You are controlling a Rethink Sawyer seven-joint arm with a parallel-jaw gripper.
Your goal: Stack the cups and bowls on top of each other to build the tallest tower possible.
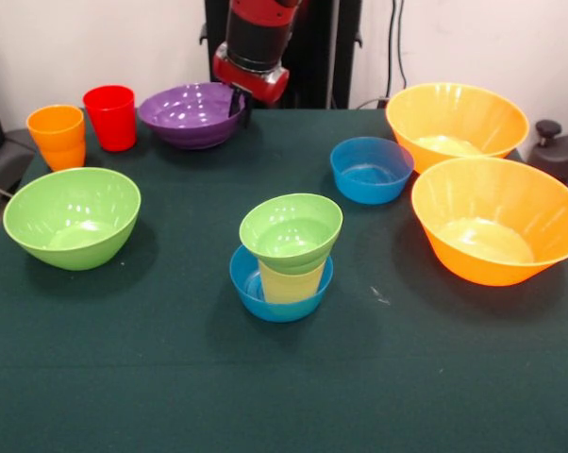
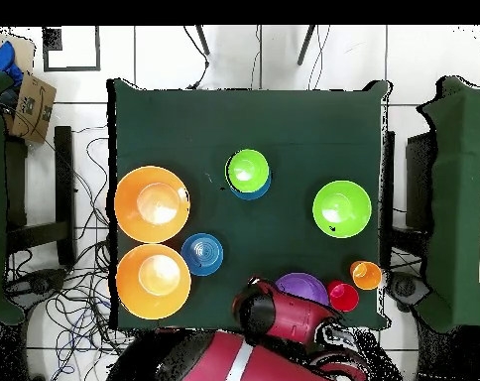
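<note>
Tower (image 1: 286, 260), three pieces high, mid-counter; most stock unstacked.

Tower: small blue bowl (image 1: 251, 293) at base, pale yellow cup (image 1: 289, 281) inside it, small green bowl (image 1: 292, 229) tilted on top; no orange bowl on it. Beside the tower, toward the two large orange bowls (image 1: 496, 219), stands the second small blue bowl (image 1: 371, 170). Large green bowl (image 1: 72, 217) lies well apart on the tower's other side. Beyond the tower: purple bowl (image 1: 192, 114), red cup (image 1: 110, 117), orange cup (image 1: 58, 136). Gripper (image 1: 239, 107) hangs at the purple bowl's rim; its opening cannot be told. Judged: early stage, seven pieces left. Counter (image 1: 171, 396) otherwise unobstructed.
</note>
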